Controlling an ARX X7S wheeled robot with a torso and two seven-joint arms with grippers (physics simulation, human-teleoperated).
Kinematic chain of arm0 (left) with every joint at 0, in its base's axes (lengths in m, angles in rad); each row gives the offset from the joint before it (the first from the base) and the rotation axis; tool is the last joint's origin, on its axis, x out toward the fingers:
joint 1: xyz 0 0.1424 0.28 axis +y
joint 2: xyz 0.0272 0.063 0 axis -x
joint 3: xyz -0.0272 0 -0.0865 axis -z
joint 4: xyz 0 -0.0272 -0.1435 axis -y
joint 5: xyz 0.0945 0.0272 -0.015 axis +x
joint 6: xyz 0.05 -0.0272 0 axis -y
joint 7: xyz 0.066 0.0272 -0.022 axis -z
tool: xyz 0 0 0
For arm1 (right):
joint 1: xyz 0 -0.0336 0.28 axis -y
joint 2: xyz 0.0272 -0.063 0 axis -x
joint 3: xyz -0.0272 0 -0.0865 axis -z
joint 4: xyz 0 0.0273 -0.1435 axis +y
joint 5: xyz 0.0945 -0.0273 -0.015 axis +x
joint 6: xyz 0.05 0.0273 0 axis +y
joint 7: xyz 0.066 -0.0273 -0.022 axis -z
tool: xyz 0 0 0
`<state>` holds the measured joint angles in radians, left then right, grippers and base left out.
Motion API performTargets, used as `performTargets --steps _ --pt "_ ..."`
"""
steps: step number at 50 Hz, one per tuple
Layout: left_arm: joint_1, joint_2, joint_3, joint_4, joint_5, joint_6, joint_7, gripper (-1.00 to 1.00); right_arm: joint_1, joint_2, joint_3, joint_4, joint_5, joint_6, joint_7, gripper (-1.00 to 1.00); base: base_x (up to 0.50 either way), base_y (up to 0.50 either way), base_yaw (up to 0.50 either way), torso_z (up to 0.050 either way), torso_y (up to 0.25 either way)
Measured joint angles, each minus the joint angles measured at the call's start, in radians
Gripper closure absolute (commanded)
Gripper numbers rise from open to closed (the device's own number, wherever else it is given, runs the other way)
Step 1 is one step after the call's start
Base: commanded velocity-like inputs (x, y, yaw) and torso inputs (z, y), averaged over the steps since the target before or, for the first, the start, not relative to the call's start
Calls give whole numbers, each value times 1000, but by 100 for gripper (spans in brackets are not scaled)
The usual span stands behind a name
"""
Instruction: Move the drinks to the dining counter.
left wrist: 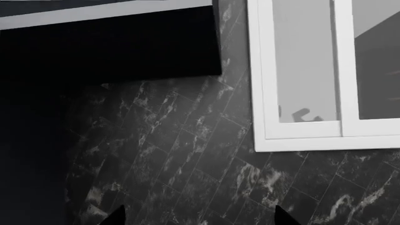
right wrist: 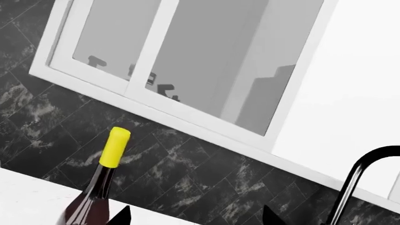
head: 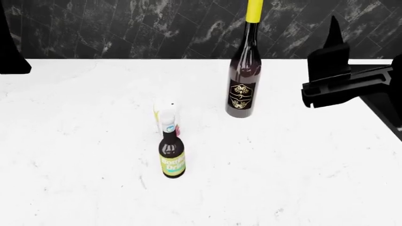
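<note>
Nothing had been moved to the dining counter as far as I could see; that counter did not show in any of the three views. All three drinks stood on the white counter [head: 75,141] that filled most of the head view, backed by a dark marbled tile wall [head: 157,28] along the top of the frame. The wine bottle [head: 242,80] stood upright right of centre, near the wall, its yellow foil top running off the upper edge. The small bottle [head: 171,157] stood upright lower down, a little left of centre, and the carton [head: 167,115] stood just behind it, partly hidden by the bottle's neck; I could not tell whether the two touched. The right gripper [right wrist: 194,216] hung at the right side of the head view, above the counter and apart from the wine bottle; in its wrist view two dark fingertips [right wrist: 120,216] showed at the bottom edge with a clear gap between them and nothing in it, so the fingers were spread and empty, with the wine bottle at the lower left of that frame. The left gripper [left wrist: 196,218] likewise showed two separated tips at the bottom of its wrist view, released and grasping nothing, facing tile and a white window frame [left wrist: 259,93]. By my judgement the whole job remained: three pickups and three carries.
</note>
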<state>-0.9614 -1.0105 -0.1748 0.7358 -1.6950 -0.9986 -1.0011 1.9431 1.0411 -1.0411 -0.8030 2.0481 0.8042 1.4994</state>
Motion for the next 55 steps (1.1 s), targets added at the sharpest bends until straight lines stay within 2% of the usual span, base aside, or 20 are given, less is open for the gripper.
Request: performTargets --steps 4,17,25,35,55 --pt "1 1 2 0 1 1 1 -100 -1 2 -1 -4 -3 -4 -5 -100 471 -43 0 0 0" --pt "14 1 13 -3 -29 1 12 -100 -20 2 -25 -1 6 -20 -11 -100 0 0 0 0 1" --pt "-6 -14 64 -5 -76 -31 32 -100 -37 3 -36 8 14 -38 -23 -100 0 0 0 0 0" --pt "-42 -32 153 25 -122 -103 75 -100 -56 -3 -62 35 34 -47 -26 -100 0 0 0 0 0" --pt "-11 -42 161 117 -187 -146 211 -100 -91 5 -100 72 67 -70 -27 -100 0 0 0 0 0"
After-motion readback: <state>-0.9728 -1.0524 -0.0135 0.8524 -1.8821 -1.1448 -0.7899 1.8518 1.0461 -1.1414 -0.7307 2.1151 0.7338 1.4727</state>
